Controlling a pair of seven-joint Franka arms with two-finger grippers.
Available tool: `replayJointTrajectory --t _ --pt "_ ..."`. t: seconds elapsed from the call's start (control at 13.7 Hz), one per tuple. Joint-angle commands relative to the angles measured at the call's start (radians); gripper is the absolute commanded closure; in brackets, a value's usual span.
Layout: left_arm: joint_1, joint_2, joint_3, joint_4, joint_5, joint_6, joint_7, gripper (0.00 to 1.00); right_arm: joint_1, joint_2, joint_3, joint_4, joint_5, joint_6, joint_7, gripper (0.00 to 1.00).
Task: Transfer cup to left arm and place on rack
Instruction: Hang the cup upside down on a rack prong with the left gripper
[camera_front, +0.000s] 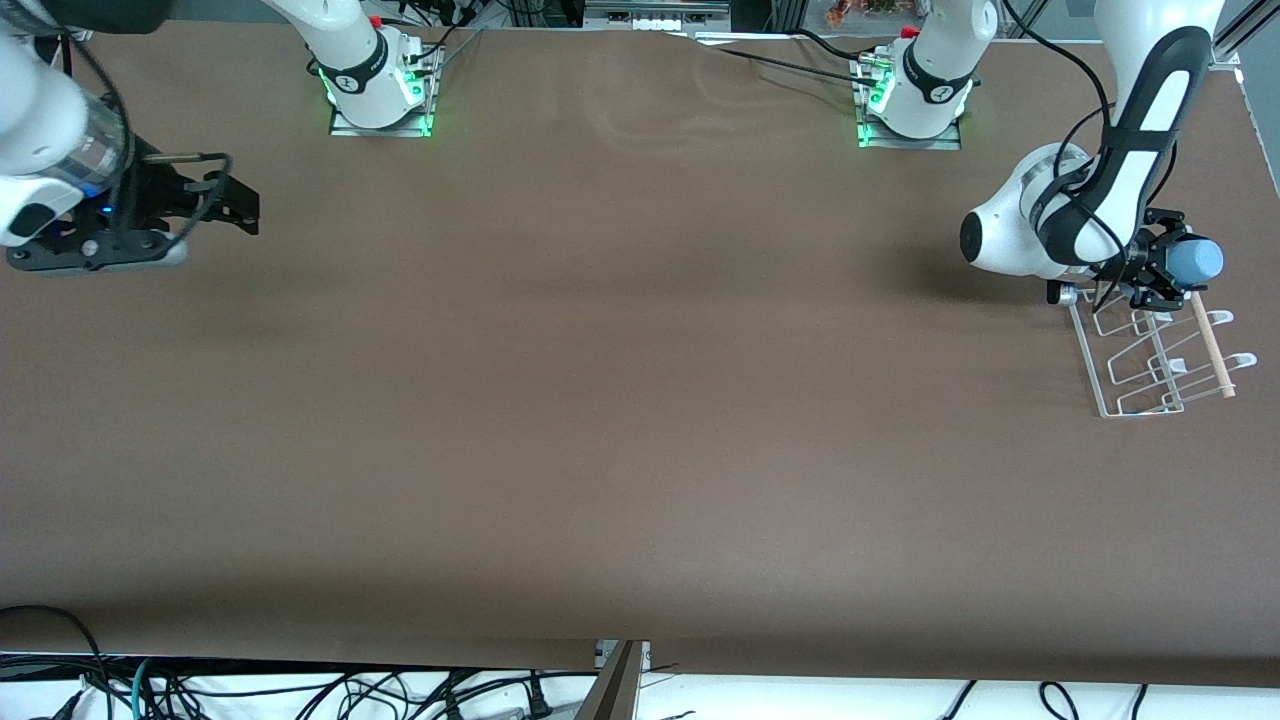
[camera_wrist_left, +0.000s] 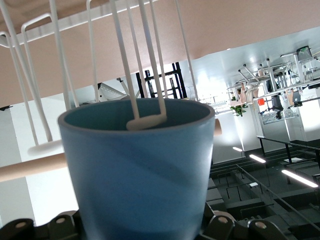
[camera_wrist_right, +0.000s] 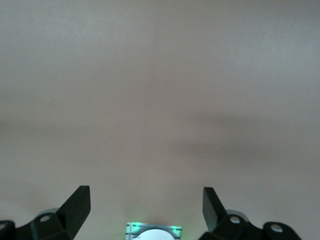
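Note:
The light-blue cup (camera_front: 1196, 262) is in my left gripper (camera_front: 1165, 272), which is shut on it. The cup is held tipped on its side, over the end of the wire rack (camera_front: 1150, 365) that lies farther from the front camera. In the left wrist view the cup (camera_wrist_left: 137, 170) fills the lower middle of the frame, with its mouth up against the rack's white prongs (camera_wrist_left: 132, 60). One looped prong tip (camera_wrist_left: 146, 120) sits at the cup's rim. My right gripper (camera_front: 238, 205) is open and empty, waiting over the table at the right arm's end; the right wrist view shows its fingertips (camera_wrist_right: 80, 205) spread wide.
The rack's light wooden rod (camera_front: 1212, 345) runs along the side of the rack toward the table's edge and also shows in the left wrist view (camera_wrist_left: 30, 167). The brown table (camera_front: 620, 400) spans the view. The right arm's base (camera_wrist_right: 152, 232) shows between the right fingers.

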Motion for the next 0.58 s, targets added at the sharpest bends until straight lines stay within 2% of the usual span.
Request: replayJointTrajectory --t 0.0,0.37,0.44,0.51 --pt "0.013 0.008 -0.01 -0.007 0.034 0.005 -0.017 1.0 -0.016 -0.05 -0.006 -0.049 0.034 0.011 -0.016 0.01" --pt "0.015 0.027 -0.013 -0.007 0.052 0.006 -0.032 1.0 -0.016 -0.053 0.005 -0.04 0.032 0.0 -0.004 0.01" --pt "0.016 0.024 -0.014 -0.007 0.052 0.006 -0.028 0.61 -0.016 -0.052 0.003 -0.04 0.025 0.009 -0.005 0.01" --pt "0.018 0.019 -0.014 -0.005 0.05 0.006 -0.026 0.04 -0.016 -0.05 0.003 -0.04 0.019 0.011 -0.007 0.01"
